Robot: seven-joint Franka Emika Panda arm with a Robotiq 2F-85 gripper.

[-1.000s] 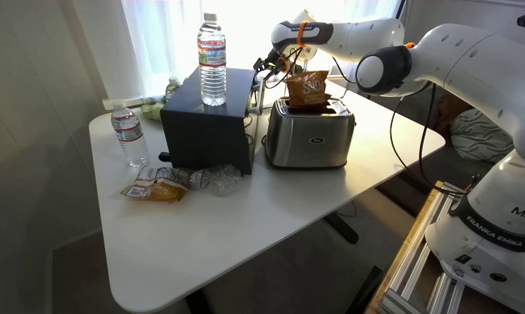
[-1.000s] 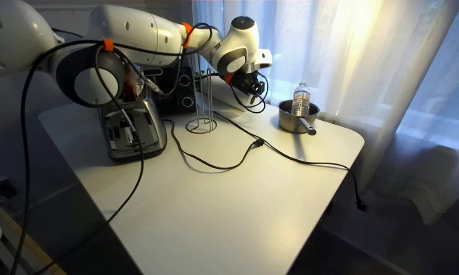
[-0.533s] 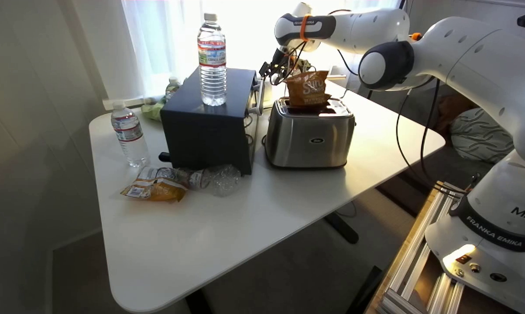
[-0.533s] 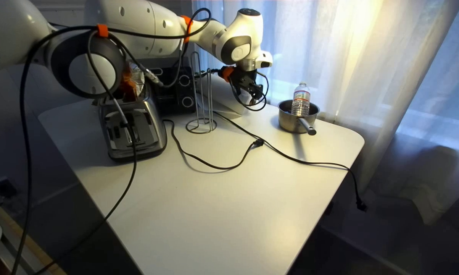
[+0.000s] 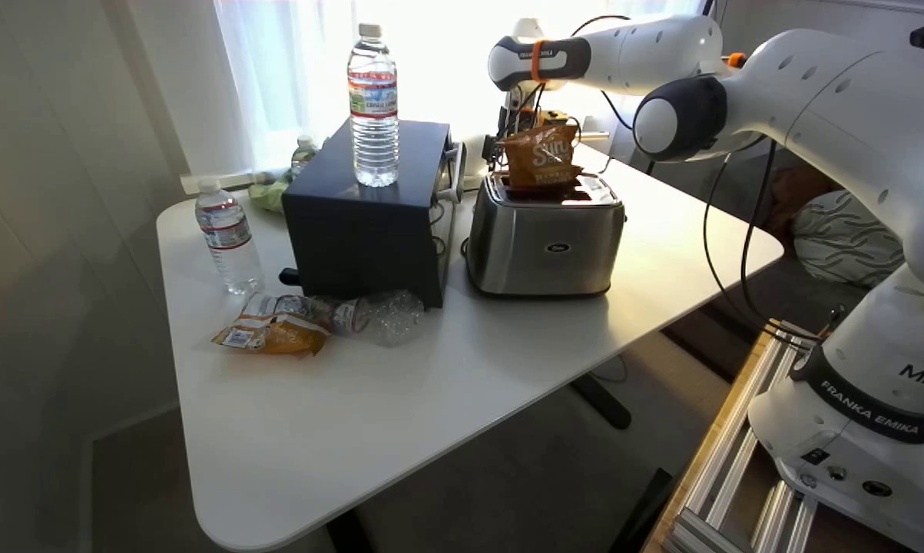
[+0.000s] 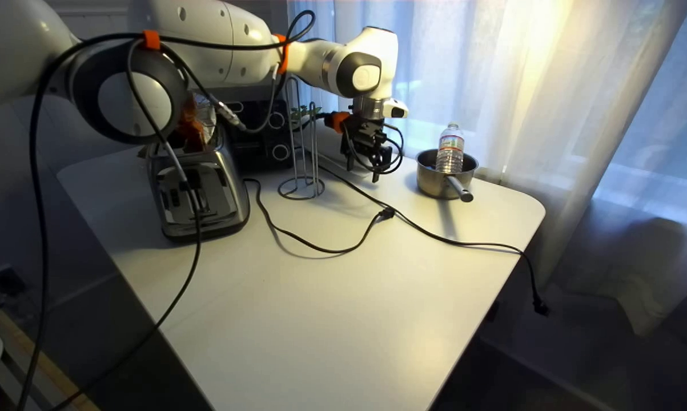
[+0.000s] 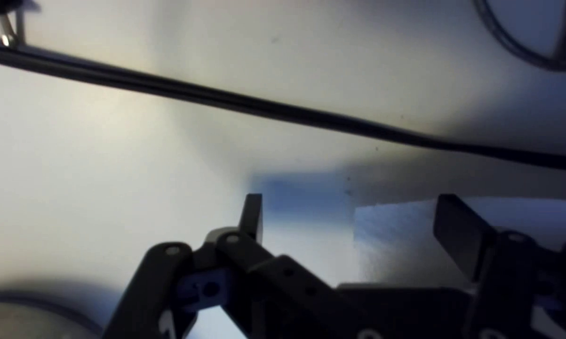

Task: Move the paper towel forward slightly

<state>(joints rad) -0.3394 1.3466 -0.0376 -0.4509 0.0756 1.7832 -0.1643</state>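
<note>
The black two-fingered hand (image 7: pixel 349 214) has swung to point down, spread and empty, by the end of the white paper towel roll (image 7: pixel 395 247) lying on the white desk (image 6: pixel 320 319), probably readying a grasp.

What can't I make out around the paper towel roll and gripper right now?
Paper towel roll: cut off by the wrist view's right edge; partly behind the gripper in an exterior view.
Contact: in the wrist view a finger overlaps the roll, so touch or gap can't be told.
Gripper's lower part: mostly hidden in an exterior view by the chip bag and toaster.
</note>
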